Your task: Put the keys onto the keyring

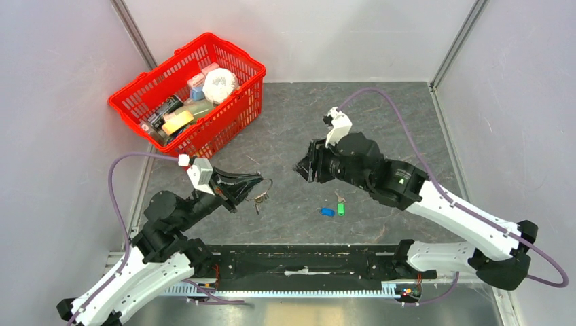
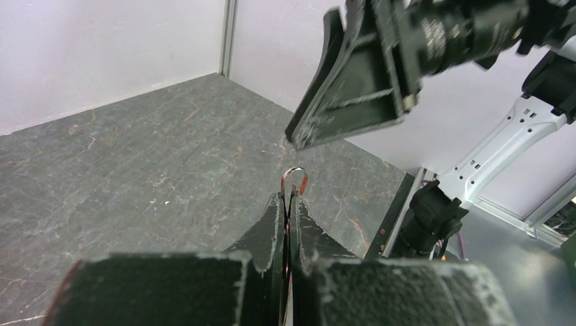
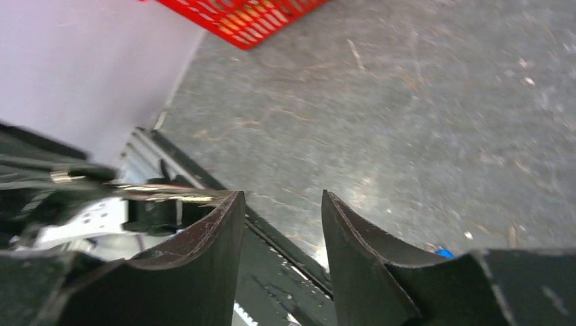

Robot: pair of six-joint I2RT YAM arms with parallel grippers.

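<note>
My left gripper (image 1: 257,185) is shut on the keyring (image 1: 266,185), a thin wire ring with small silver keys (image 1: 259,200) dangling below it. In the left wrist view the jaws (image 2: 291,198) are pressed together and a loop of the ring (image 2: 295,178) sticks out past the tips. My right gripper (image 1: 301,168) is open and empty, just right of the ring; its jaws (image 3: 278,204) stand apart, with the ring (image 3: 163,194) edge-on at the left finger's tip. A blue key (image 1: 327,211) tag and a silver key (image 1: 338,197) with a green tag lie on the mat below the right gripper.
A red basket (image 1: 234,119) full of items stands at the back left. A black rail (image 1: 306,261) runs along the near edge between the arm bases. Grey walls enclose the mat on three sides.
</note>
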